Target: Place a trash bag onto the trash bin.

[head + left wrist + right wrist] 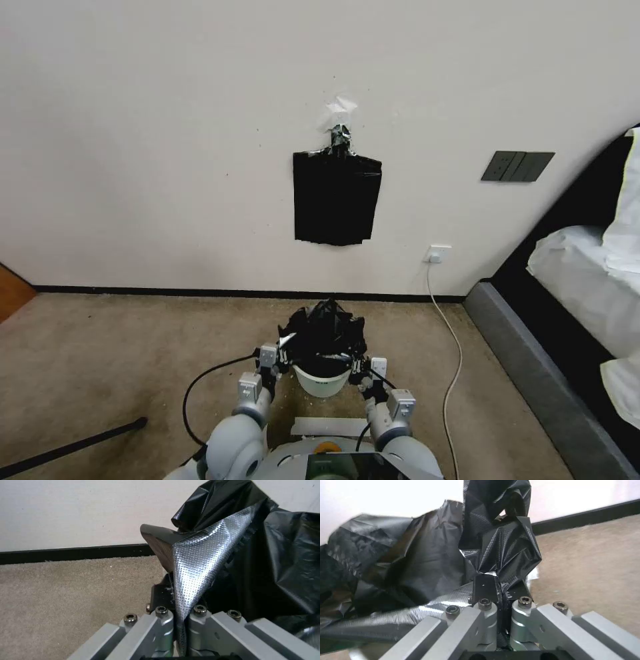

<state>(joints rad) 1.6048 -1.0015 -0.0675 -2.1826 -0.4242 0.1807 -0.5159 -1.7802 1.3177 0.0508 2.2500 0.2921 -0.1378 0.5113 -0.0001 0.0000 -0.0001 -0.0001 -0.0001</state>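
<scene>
Two pincers work at the trash bin [323, 383], which stands on the carpet [120, 353] in front of the robot, between its arms and short of the wall [167, 133]. In the head view the trash bag [325, 331] sits bunched and crumpled over the top of the bin, hiding most of the rim; only the cream lower front of the bin shows below it. The left pincer [279, 363] is at the bin's left side and the right pincer [363, 375] at its right side, each touching the bag's edge. Above the bin, on the wall, hangs a flat sheaf of black bags [337, 198] taped at its top. A white cable [450, 333] runs down from a wall socket [438, 253] to the carpet, to the right of the bin, and a bed [587, 293] stands farther right.

In the left wrist view the left pincer [180, 620] is closed on a taut fold of the trash bag [200, 555], the film passing between its fingers [161, 620], with the rest of the bag heaped just beyond.

In the right wrist view the right pincer [501, 605] is likewise clamped on a crumpled fold of the trash bag [420, 562], the plastic pinched between its fingers [485, 590] and spreading away over the bin.
</scene>
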